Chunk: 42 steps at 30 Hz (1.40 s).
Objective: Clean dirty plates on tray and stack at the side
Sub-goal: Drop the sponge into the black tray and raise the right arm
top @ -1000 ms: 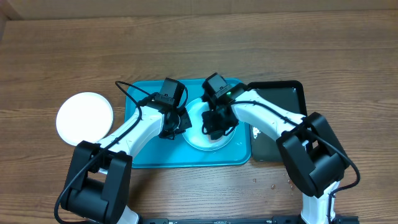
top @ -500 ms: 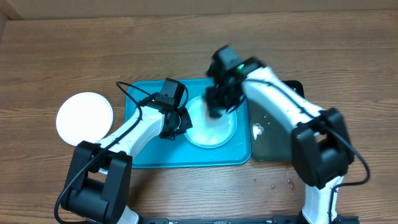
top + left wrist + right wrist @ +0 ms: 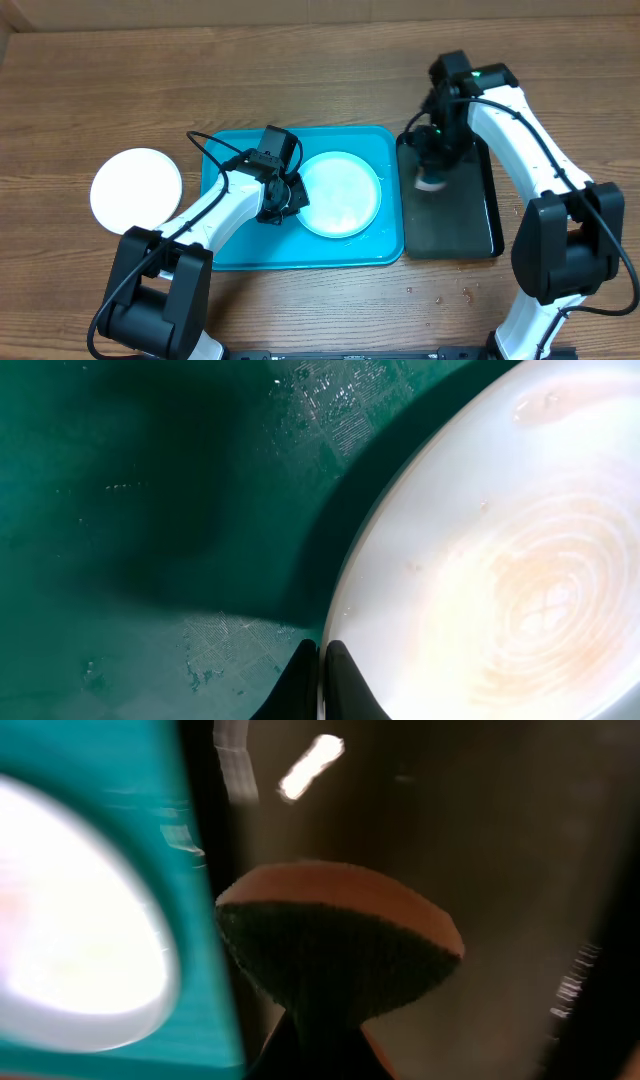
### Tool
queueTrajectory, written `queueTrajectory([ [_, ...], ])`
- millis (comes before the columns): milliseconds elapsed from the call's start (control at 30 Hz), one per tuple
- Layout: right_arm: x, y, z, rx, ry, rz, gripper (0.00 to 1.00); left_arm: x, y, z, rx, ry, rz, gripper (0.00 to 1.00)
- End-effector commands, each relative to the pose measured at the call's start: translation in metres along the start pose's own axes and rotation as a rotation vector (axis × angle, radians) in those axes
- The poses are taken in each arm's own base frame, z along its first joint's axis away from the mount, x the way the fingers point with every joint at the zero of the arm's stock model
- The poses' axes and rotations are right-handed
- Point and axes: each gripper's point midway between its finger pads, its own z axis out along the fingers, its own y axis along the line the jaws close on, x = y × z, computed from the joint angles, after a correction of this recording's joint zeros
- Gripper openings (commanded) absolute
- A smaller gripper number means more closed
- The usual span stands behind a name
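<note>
Pinch of left gripper [image 3: 321,665] on rim of glossy round plate [image 3: 480,560], right gripper [image 3: 433,170] around scratchy sponge [image 3: 340,945].

The tabletop [image 3: 300,70] is brown wood with plain grain and a dull sheen. The turquoise tray [image 3: 300,255] looks like smooth plastic, glossy, with fine speckled patches in the left wrist view. The pale plate [image 3: 340,195] is slick, shiny plastic under a faint orange film in rings. The white plate [image 3: 136,187] looks smooth and matt. The black tray [image 3: 455,225] is glossy and throws back light. The sponge [image 3: 340,945] has 2 layers: rough dark scouring fibre over orange foam.
</note>
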Motion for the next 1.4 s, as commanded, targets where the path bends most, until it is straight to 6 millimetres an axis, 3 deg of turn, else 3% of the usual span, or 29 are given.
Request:
queueTrajectory([
  [0,0.007,-0.031,0.008,0.149,-0.005,0.004,0.04,0.003,0.000,0.001,0.000,0.012,0.000,0.04],
  [167,0.009,-0.049,0.036,0.225,-0.023,0.003,0.04,0.003,0.000,0.001,-0.002,0.011,0.004,0.04],
  [367,0.006,-0.052,0.055,0.225,-0.060,0.002,0.05,0.002,0.000,0.001,-0.002,0.009,0.004,0.04],
  [467,0.001,-0.051,0.055,0.221,-0.079,0.003,0.38,0.002,0.001,0.001,-0.006,0.007,0.005,0.04],
  [600,-0.008,-0.046,0.041,0.205,-0.097,0.006,0.47,0.002,0.001,0.001,-0.005,0.008,0.007,0.06],
  [733,-0.024,-0.046,0.010,0.195,-0.137,0.025,0.63,0.002,0.001,0.001,-0.006,0.007,0.007,0.20],
  [800,-0.034,-0.052,-0.007,0.189,-0.166,0.054,0.66,0.002,0.001,0.001,-0.007,0.009,0.007,0.22],
  [900,-0.043,-0.070,-0.023,0.183,-0.198,0.135,0.69,0.004,0.003,0.001,-0.013,0.015,0.006,0.24],
  [1000,-0.045,-0.100,-0.027,0.180,-0.208,0.248,0.74,0.003,0.006,0.001,-0.033,0.006,0.006,0.26],
  [1100,-0.042,-0.130,-0.029,0.182,-0.204,0.340,1.00,0.002,0.011,0.002,-0.054,-0.006,0.005,0.29],
  [1367,-0.035,-0.176,-0.033,0.185,-0.208,0.458,1.00,0.007,0.018,0.013,-0.079,0.018,0.001,0.29],
])
